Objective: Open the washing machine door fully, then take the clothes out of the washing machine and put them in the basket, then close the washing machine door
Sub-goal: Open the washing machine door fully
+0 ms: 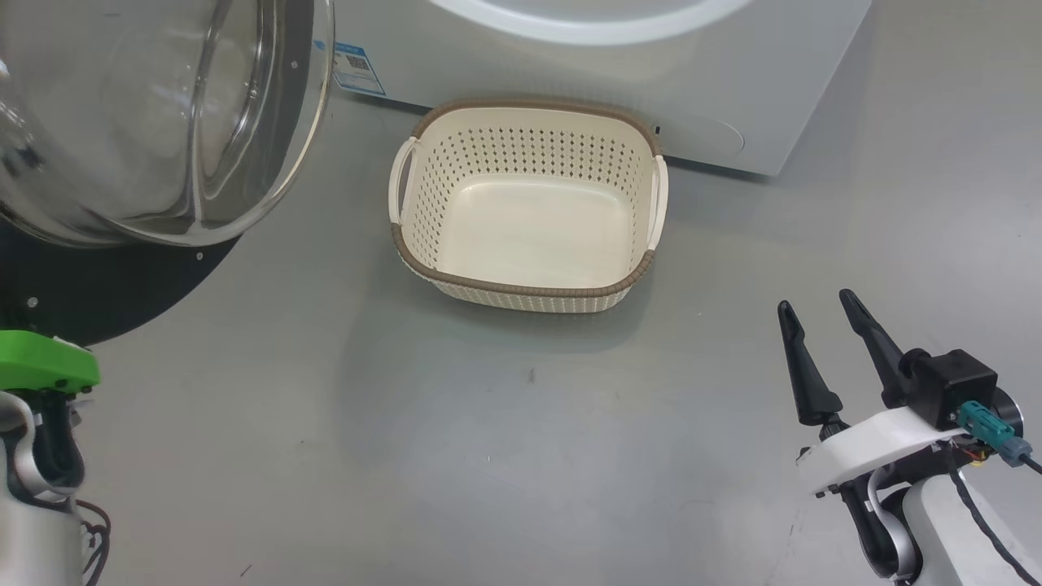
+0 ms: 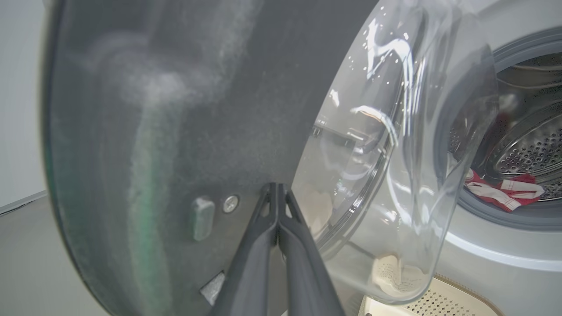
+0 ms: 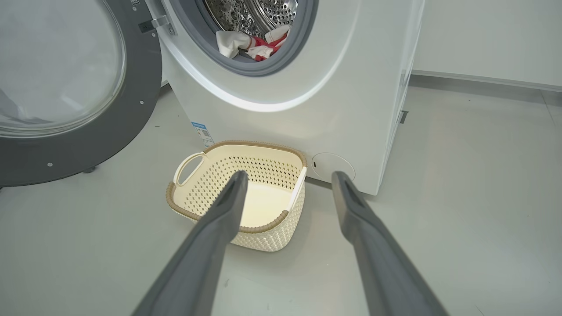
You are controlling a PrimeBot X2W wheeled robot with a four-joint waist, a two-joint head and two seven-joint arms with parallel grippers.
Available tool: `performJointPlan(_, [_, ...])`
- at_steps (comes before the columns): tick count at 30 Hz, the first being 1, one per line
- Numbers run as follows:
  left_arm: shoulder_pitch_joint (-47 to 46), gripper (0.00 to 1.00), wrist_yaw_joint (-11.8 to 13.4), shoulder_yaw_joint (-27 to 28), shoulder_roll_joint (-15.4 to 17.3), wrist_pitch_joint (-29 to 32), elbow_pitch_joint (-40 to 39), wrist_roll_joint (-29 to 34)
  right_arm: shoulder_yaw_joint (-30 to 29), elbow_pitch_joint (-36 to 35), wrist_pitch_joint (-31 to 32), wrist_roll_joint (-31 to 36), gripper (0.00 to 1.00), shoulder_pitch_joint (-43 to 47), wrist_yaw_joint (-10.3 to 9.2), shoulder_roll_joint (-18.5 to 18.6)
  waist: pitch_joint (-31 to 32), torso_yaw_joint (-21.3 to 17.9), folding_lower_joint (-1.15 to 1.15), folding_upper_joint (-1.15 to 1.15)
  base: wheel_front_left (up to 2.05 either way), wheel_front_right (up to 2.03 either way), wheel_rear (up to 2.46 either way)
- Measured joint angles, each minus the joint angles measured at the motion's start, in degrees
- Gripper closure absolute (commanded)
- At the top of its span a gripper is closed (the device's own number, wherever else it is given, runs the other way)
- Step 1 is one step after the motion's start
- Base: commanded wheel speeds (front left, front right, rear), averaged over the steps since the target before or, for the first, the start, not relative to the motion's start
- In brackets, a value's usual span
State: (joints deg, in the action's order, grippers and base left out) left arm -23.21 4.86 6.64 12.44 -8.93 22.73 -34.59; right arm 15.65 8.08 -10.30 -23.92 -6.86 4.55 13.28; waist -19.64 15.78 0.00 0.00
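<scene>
grey floor point(image 1: 488, 456), basket point(image 1: 529, 289) beyond right tool point(image 1: 816, 301)

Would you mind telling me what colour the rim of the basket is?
The basket has a brown, woven-look rim; the head view shows it best.

Left claw point(image 2: 277, 189) pressing both fingers tight together, tips meeting; right claw point(image 1: 816, 305) hanging at head view's lower right, fingers standing wide apart, pointing upward

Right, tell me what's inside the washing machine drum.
Red-and-white fabric clothes lie at the front of the perforated steel drum. Its deeper part is out of view; more may be hidden.
</scene>
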Motion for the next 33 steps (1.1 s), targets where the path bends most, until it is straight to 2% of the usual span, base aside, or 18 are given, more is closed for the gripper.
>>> performJointPlan(20, [-4.3,1.0,0.2,4.5,4.0,0.2,5.2,-2.2,-1.0,-3.0,2.0,0.8,0.0,-2.4,-0.16,2.6,-7.5,-0.2,0.0,0.0,0.0,0.0,0.0])
performJointPlan(33, [-5.4,1.0,-0.2,3.0,3.7,-1.3,9.2,-2.0,-1.4,-1.8,1.4,0.8,0.0,-2.4,-0.16,2.7,-6.9,0.0,0.0,0.0,0.0,0.0,0.0])
